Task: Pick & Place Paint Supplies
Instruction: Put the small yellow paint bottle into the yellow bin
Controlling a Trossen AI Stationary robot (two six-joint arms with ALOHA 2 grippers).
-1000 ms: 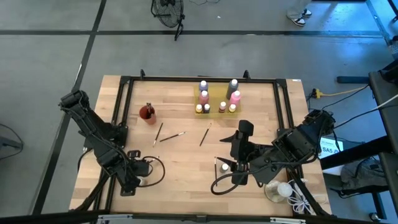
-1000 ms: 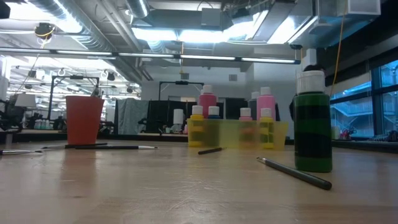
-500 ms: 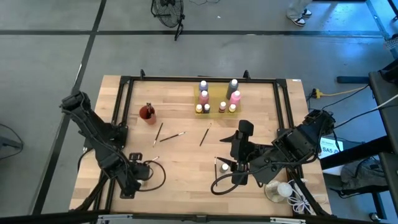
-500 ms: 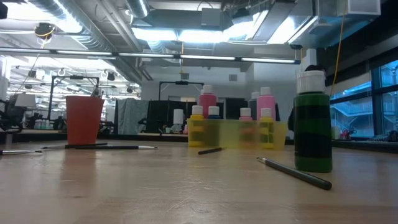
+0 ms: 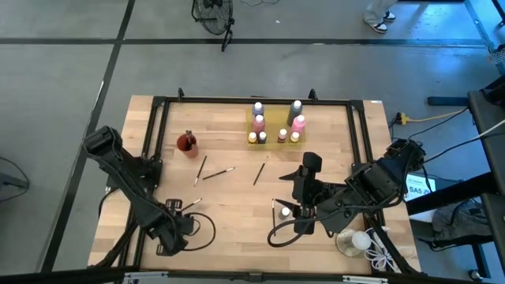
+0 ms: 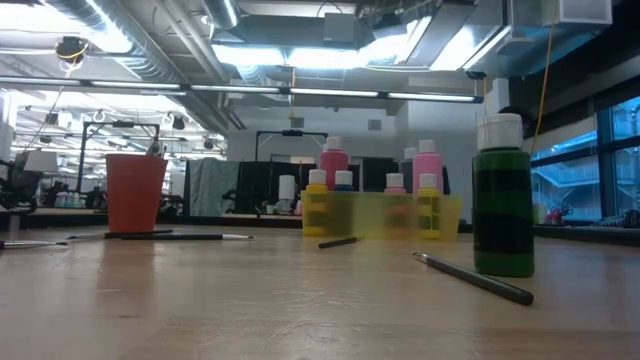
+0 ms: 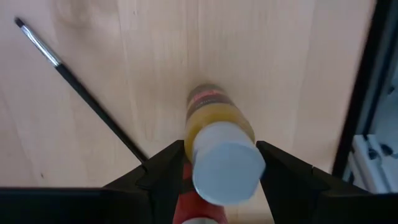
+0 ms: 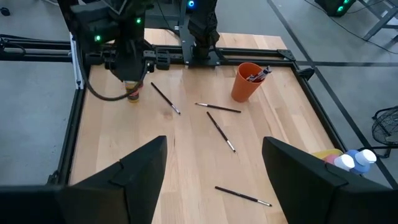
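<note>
**Yellow bottle under the left fingers**

Nearest, we see the left gripper at the table's front-left corner, open over a yellow paint bottle that stands on the wood; one paintbrush lies just beside it. The right gripper hovers with fingers spread, empty, near a green bottle. Farther back, more bottles fill a yellow tray.

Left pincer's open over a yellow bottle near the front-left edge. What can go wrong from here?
1. The left pincer is open over the yellow bottle, near its white cap; it may tilt or slip.
2. A paintbrush lies close by and could get knocked.
3. The right pincer waits open beside the green bottle, which could tip.
</note>
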